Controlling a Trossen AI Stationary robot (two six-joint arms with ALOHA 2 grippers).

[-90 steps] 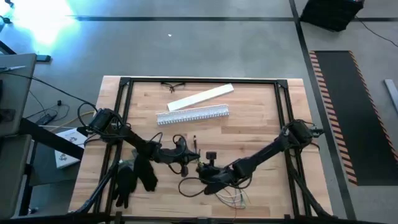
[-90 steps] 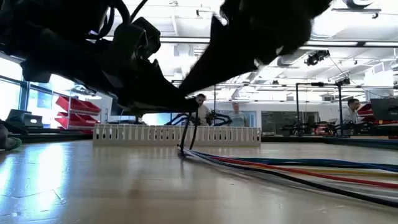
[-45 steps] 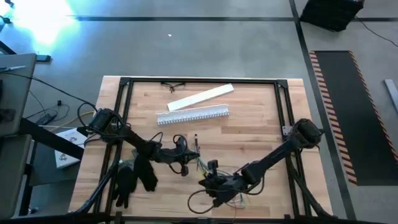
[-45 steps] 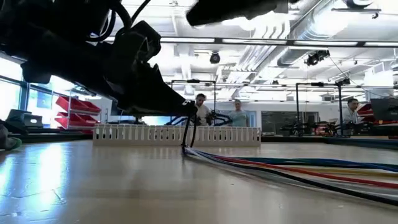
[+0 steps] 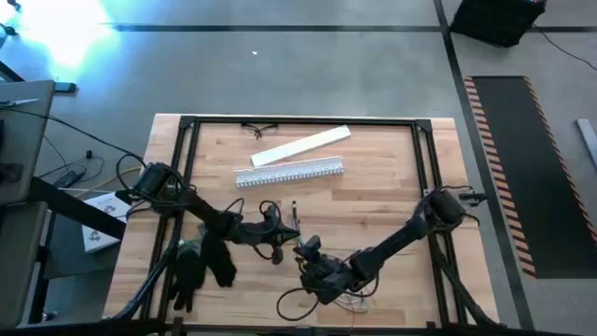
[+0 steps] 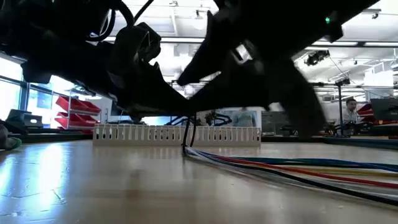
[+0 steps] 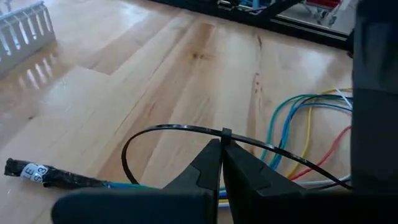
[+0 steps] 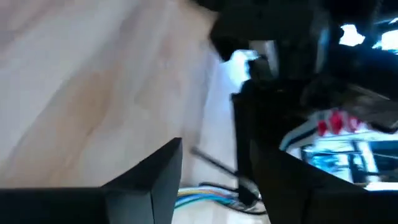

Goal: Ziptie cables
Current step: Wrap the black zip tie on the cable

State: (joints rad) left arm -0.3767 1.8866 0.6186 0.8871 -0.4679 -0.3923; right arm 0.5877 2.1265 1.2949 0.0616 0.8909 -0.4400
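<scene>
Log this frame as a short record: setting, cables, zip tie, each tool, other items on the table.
setting: wooden table, two dark arms
cables: coloured bundle lying on the table, one end wrapped in black with a white label
zip tie: black loop, pinched at its head
left tool: shut on the zip tie near table centre
right tool: open, close beside the left tool, above the cables
other items: white slotted channel, white strip, safety glasses, black gloves

The right gripper (image 8: 208, 177), jaws parted, hangs over the wooden table (image 8: 81, 81) above coloured cables (image 8: 199, 196).
</scene>
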